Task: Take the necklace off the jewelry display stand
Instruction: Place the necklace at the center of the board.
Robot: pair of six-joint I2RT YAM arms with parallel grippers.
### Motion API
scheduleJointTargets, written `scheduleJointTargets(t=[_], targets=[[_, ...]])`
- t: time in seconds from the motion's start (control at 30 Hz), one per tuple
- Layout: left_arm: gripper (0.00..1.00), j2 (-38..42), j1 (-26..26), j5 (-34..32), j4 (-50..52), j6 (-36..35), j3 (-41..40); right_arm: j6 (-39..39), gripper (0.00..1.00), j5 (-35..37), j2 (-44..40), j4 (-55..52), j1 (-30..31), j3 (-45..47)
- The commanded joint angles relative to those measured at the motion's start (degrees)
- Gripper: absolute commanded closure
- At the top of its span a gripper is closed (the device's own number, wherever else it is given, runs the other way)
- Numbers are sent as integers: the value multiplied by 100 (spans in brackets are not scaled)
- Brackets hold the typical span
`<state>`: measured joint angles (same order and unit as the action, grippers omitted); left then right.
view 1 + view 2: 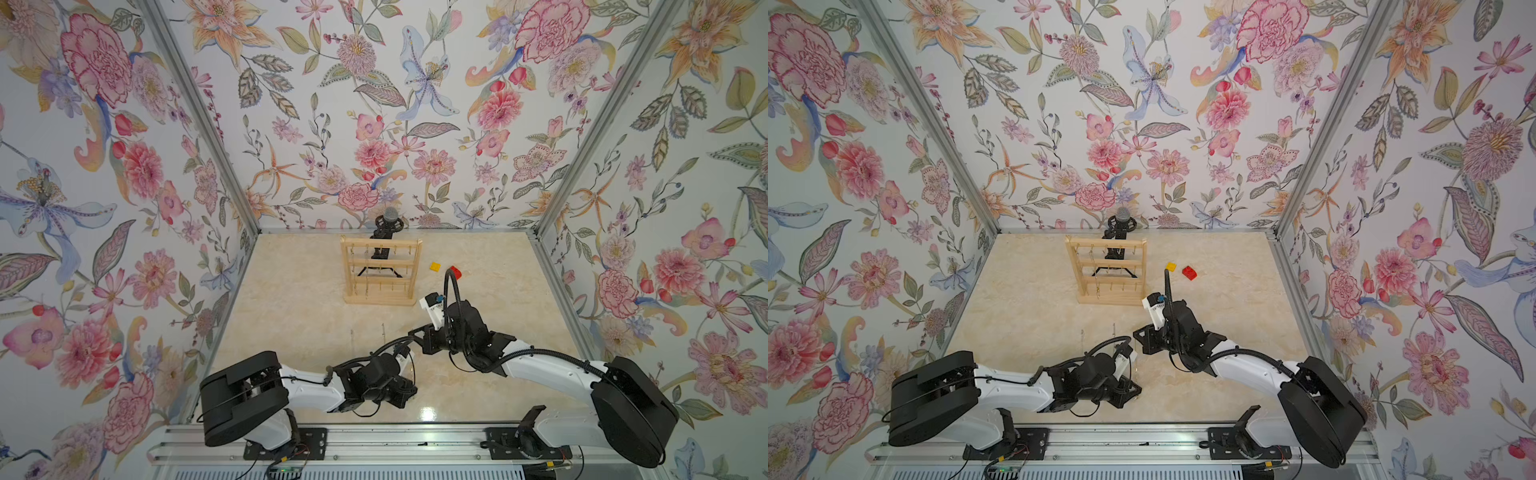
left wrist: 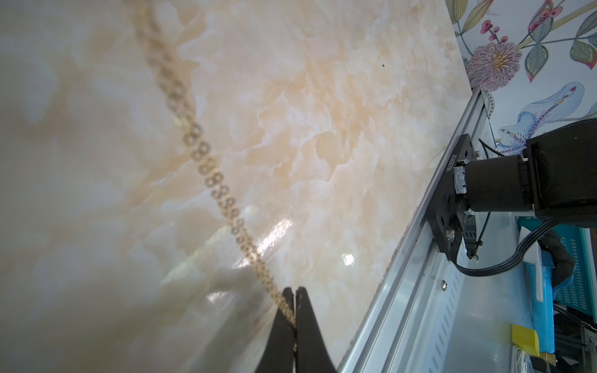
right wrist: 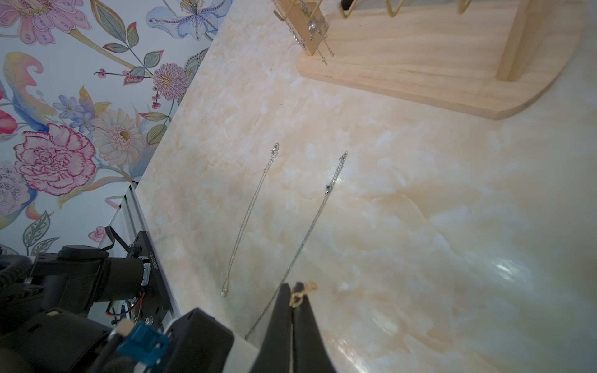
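left gripper: right up in the wrist cam, black jaws pinched tight on the gold necklace
gold necklace: small round links, stretched in a straight line away from the jaws over the marble table, blurry further out
right gripper: clamped too, with a gold clasp poking out at the tips; can't tell for sure it's the same chain
where it is: off the jewelry display stand, held out near the front middle of the table
stand: pale wood, upright at the back, a silver chain hanging on its hooks
on the table: one thin silver necklace and another silver necklace, both straight, side by side
left arm: low along the front edge, folded toward the middle
right arm: reaching in, wrist raised, near the stand's base but apart
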<state>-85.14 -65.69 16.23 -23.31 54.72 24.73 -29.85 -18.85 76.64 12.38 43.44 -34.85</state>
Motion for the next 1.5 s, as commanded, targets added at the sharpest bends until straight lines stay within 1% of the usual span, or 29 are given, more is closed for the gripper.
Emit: scheduleJointTargets(t=[0.0,0.2,0.4,0.6,0.8,0.97,1.2,1.47], targets=[[97,-89,-128,-32,89,126,-66,-61,100,89,107,230,21,31],[96,-58,-146,-32,271,109,-23,-25,100,114,267,260,23,62],[95,-64,-172,-137,664,95,134,-31,100,114,455,390,23,75],[94,-140,-198,-147,748,178,172,-23,100,113,625,462,20,49],[90,-193,-232,-170,881,162,265,11,100,116,746,493,7,40],[87,-176,-299,-312,1026,153,329,32,100,113,835,506,-38,22],[85,-170,-399,-502,1237,109,435,53,100,108,942,529,-55,-4],[79,-123,-512,-698,1502,57,549,50,100,92,994,546,-65,-5]])
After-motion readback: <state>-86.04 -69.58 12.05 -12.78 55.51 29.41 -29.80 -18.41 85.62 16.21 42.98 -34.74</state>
